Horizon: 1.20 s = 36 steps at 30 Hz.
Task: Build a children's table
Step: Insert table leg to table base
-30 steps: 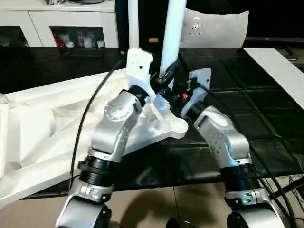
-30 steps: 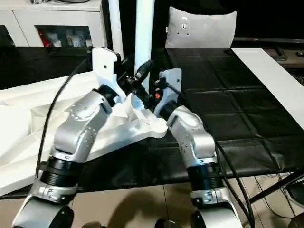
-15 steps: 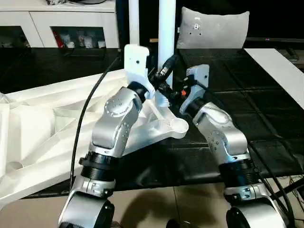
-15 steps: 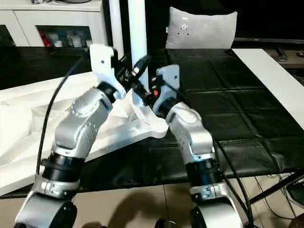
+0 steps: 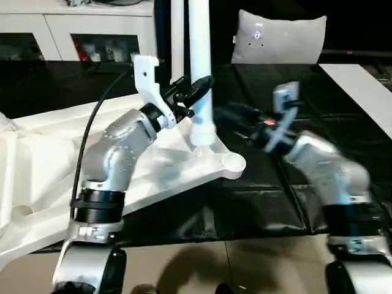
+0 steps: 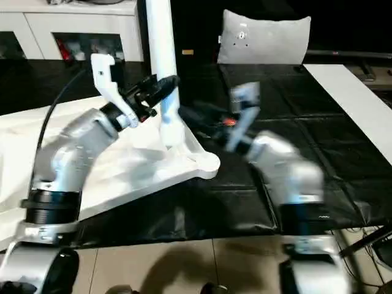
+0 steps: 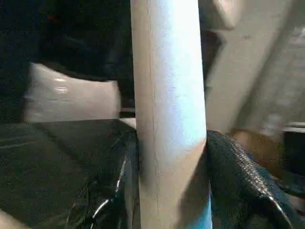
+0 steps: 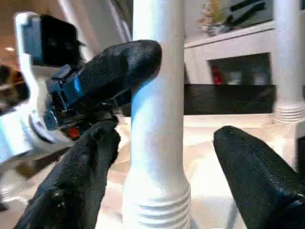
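The children's table top point(image 5: 43, 165) lies upside down, white and ribbed, with a round corner socket point(image 5: 233, 163) at its near right corner. A white leg point(image 5: 199, 67) is held upright over the tabletop just behind that corner. My left gripper point(image 5: 195, 92) is shut on this leg, its fingers point(image 7: 238, 176) pressed to both sides. My right gripper point(image 8: 167, 136) is open; its fingers point(image 8: 257, 167) stand apart from the leg's threaded base point(image 8: 155, 210). In the eye views it hovers to the right of the leg. A second leg point(image 5: 177, 30) stands behind.
The black-sheeted work table point(image 5: 343, 141) stretches to the right. A grey cushion point(image 5: 278, 37) rests at the back, a white cabinet point(image 5: 92, 30) at the back left, and a white board point(image 5: 361, 86) along the right edge.
My right gripper has opened and drawn back to the right. My left gripper keeps its hold, and the leg is now straighter.
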### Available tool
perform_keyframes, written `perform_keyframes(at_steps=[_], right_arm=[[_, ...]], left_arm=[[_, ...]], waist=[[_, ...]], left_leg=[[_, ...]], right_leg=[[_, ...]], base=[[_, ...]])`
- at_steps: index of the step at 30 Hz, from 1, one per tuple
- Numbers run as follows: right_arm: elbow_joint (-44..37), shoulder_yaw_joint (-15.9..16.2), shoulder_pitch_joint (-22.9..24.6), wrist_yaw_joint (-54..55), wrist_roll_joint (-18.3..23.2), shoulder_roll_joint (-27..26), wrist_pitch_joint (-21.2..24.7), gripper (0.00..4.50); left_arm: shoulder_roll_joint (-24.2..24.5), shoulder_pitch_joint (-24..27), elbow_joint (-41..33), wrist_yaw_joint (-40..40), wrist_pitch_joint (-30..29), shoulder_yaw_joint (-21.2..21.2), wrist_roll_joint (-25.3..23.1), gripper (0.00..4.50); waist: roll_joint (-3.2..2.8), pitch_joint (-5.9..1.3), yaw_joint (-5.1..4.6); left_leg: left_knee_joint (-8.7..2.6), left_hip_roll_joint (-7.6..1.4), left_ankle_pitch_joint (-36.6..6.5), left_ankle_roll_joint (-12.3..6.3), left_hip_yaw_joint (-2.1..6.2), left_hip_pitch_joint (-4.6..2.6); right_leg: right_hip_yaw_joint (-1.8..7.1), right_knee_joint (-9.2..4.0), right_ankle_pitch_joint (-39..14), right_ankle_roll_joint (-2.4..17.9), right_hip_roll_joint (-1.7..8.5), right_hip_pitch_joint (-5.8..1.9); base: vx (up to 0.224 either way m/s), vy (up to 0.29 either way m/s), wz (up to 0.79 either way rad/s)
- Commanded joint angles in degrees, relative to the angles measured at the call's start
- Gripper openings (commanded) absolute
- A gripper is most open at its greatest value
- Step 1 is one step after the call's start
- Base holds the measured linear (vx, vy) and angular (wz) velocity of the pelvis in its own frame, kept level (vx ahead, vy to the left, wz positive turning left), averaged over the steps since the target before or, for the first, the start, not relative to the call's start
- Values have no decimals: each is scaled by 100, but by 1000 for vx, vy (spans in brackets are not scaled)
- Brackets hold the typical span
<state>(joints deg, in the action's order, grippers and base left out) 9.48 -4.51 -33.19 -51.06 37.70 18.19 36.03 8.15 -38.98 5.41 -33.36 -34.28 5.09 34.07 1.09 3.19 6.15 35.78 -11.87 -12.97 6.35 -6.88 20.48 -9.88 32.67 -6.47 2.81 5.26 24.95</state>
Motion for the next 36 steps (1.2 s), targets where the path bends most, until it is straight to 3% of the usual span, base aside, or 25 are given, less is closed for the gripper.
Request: perform_keyframes(at_steps=[1,4,6,10,14,17,21,25,36], right_arm=[[-182,-41,31,-480,251,284,375,392],[-221,26,29,-711,323,442,547,403],[-270,175,8,-1001,328,658,666,434],[-276,303,-113,-1006,149,732,551,443],[-336,364,-226,-952,112,666,547,443],[-385,464,-247,-997,74,665,577,443],[-338,546,-288,-959,38,638,628,443],[-186,561,-363,-833,-48,599,678,405],[2,489,-502,-688,-119,504,621,298]], left_arm=[[139,-156,-324,-536,-294,-60,371,188],[215,-170,-397,-763,-395,-104,509,188],[315,-208,-463,-978,-432,-224,539,188],[364,-270,-503,-1035,-356,-393,367,188],[367,-258,-563,-1010,-247,-533,198,188],[381,-220,-626,-1022,-170,-624,95,188],[400,-165,-728,-1081,35,-775,-51,188],[384,-143,-778,-1112,124,-833,-97,188],[418,-29,-881,-1237,279,-1115,-248,188]], waist=[[47,-491,32],[50,-470,32],[55,-474,38],[66,-462,22],[60,-472,-1],[68,-471,-19],[66,-486,-34],[68,-488,-23],[67,-481,-34]], left_leg=[[-368,-58,-36,-494,-156,79],[-363,-23,-211,-400,-172,83],[-357,-10,-313,-367,-173,76],[-341,11,-508,-289,-174,75],[-338,3,-612,-270,-164,76],[-343,-8,-638,-271,-161,77],[-364,-38,-521,-275,-139,86],[-371,-50,-356,-283,-142,97],[-375,-51,-357,-262,-147,97]], right_leg=[[317,-350,-2175,256,318,-548],[273,-425,-2559,48,299,-534],[247,-465,-2766,-107,286,-533],[158,-561,-3128,-448,259,-508],[102,-603,-3153,-566,247,-510],[94,-611,-3082,-586,247,-511],[135,-560,-2861,-425,281,-525],[180,-504,-2683,-263,295,-529],[196,-497,-2697,-223,299,-535]], base=[[0,0,0],[0,0,0],[0,0,0],[0,0,0],[0,0,0],[0,0,0],[0,0,0],[0,0,0],[0,0,0]])
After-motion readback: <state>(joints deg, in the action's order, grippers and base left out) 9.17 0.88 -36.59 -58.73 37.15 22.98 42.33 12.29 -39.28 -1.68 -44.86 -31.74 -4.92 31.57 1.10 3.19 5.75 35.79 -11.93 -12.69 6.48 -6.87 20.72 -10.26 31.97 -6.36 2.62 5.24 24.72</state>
